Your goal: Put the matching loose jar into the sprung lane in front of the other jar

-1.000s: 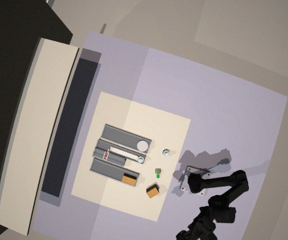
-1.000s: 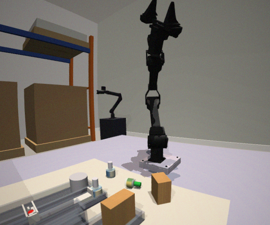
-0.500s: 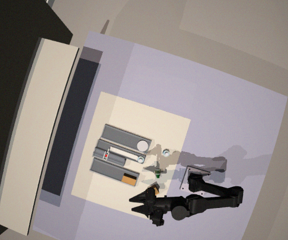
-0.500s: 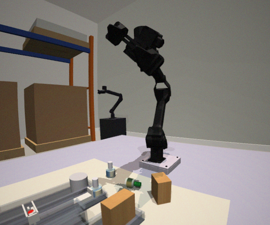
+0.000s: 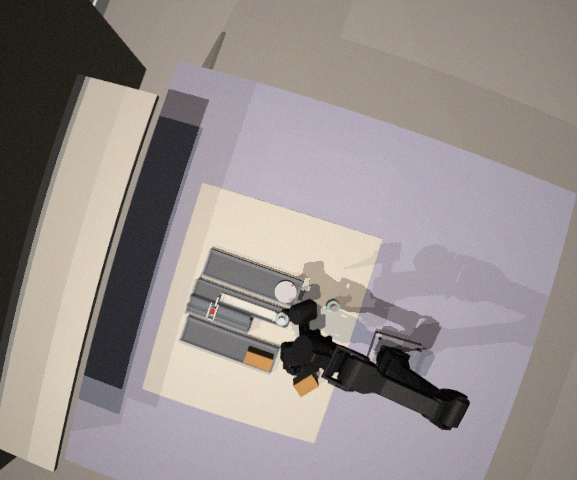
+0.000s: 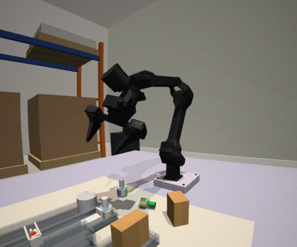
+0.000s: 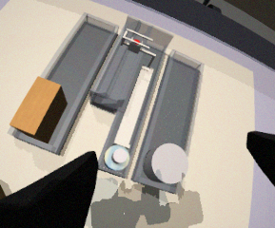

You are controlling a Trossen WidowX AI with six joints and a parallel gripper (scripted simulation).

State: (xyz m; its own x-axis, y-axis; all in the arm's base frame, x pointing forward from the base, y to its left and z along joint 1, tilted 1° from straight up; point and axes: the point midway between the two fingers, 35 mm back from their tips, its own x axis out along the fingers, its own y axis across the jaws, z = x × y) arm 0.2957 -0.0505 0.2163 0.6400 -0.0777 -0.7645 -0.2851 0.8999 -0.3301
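A pale blue jar with a light grey cap (image 5: 281, 319) (image 6: 106, 211) (image 7: 117, 158) stands at the front end of the middle, sprung lane (image 7: 141, 119), with the white pusher (image 5: 249, 305) (image 7: 136, 104) behind it. A loose jar of the same look (image 5: 332, 306) (image 6: 121, 190) stands upright on the cream mat in front of the lanes. A jar with a green cap (image 6: 143, 203) lies on its side; the arm hides it in the top view. My gripper (image 6: 101, 147) (image 7: 173, 150) is open and empty, high above the mat, its fingers slanting down. The loose jars are outside the wrist view.
A grey cylinder (image 5: 285, 291) (image 6: 86, 200) (image 7: 169, 162) stands in one side lane. A wooden block (image 5: 260, 358) (image 6: 129, 228) (image 7: 38, 105) stands in the other. Another wooden block (image 5: 305, 384) (image 6: 178, 208) stands on the cream mat (image 5: 257, 408) beyond the green-capped jar.
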